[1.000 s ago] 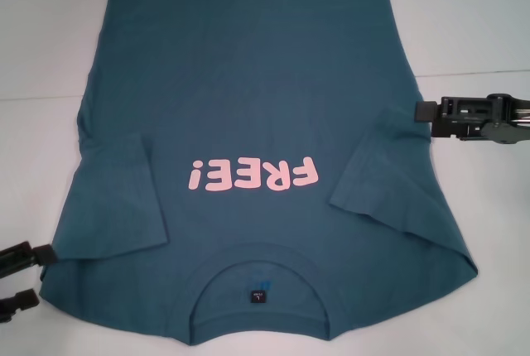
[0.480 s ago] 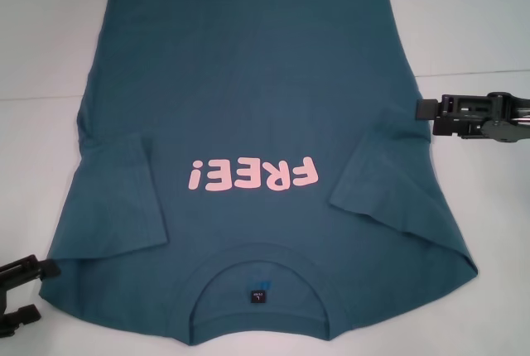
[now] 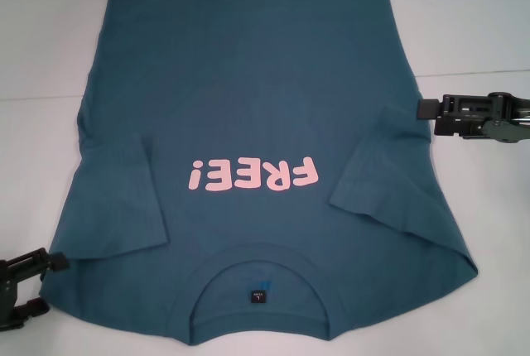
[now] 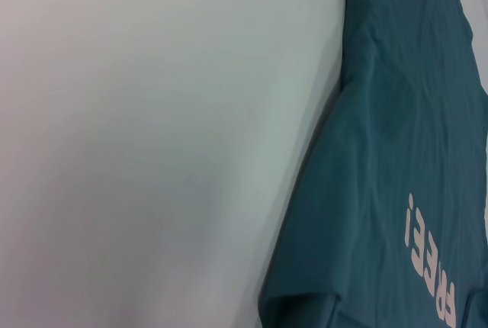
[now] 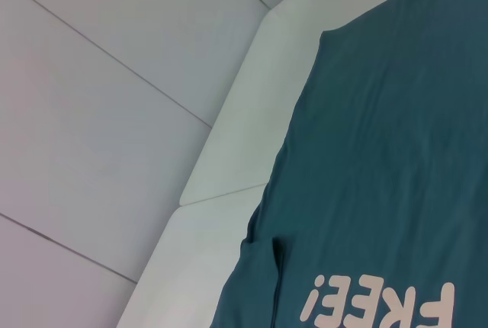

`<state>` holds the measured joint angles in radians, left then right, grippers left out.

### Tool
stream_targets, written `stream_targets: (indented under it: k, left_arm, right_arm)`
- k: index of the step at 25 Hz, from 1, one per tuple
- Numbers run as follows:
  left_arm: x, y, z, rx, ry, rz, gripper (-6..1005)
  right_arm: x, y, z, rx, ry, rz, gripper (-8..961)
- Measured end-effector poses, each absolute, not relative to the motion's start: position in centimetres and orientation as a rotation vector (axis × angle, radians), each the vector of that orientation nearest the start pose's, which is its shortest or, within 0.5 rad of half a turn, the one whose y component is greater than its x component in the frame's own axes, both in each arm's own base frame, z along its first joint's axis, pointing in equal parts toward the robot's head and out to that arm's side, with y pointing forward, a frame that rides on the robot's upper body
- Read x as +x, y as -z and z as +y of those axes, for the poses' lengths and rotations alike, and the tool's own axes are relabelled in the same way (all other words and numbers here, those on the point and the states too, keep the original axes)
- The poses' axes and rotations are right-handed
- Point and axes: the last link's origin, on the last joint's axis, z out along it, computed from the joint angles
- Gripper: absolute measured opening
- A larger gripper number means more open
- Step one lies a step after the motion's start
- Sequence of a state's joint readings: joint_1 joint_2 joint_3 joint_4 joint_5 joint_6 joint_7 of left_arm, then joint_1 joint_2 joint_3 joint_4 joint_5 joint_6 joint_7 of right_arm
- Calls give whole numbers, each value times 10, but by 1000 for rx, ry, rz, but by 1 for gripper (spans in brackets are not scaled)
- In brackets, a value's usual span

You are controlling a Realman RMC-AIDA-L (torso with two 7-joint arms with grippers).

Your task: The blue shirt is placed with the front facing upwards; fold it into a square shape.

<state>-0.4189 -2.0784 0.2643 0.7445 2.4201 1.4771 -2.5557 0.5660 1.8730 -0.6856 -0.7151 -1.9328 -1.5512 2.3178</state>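
Since a second ago the left gripper point(image 3: 37, 283) has crept from the near left table edge toward the shirt's near left shoulder corner; its two black fingers stand apart with nothing between them, the upper tip just reaching the cloth edge. Spread flat across the white table point(image 3: 464, 25) lies the large dark teal-blue cotton T-shirt point(image 3: 248, 99), pink "FREE!" print up, its ribbed collar point(image 3: 261, 277) at the near edge and its hem far. Both short sleeves are already folded inward over the body. Soft, light and limp, the cloth should drape and wrinkle rather than hold shape, so a pinch at the shoulder corners or side edges looks best. Farther off on the right, the right gripper point(image 3: 424, 110) hovers at the shirt's right side edge; whether its fingers are parted I cannot tell. Nothing else lies on the table to hinder folding.
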Motion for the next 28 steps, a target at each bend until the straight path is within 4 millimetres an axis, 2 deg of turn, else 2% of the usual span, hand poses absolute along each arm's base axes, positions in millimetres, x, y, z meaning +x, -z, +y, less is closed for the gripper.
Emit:
stream_targets:
  k: [15, 20, 28]
  left_arm:
    - [-350, -29, 310, 1978, -825, 2658, 929]
    - [-350, -31, 310, 1985, -865, 2651, 916]
    - [-353, -33, 308, 1979, -862, 2657, 608]
  right_arm:
    - [271, -100, 371, -2284, -809, 1634, 899]
    - [272, -101, 369, -2274, -823, 1638, 899]
    - [272, -104, 371, -2269, -830, 1633, 899]
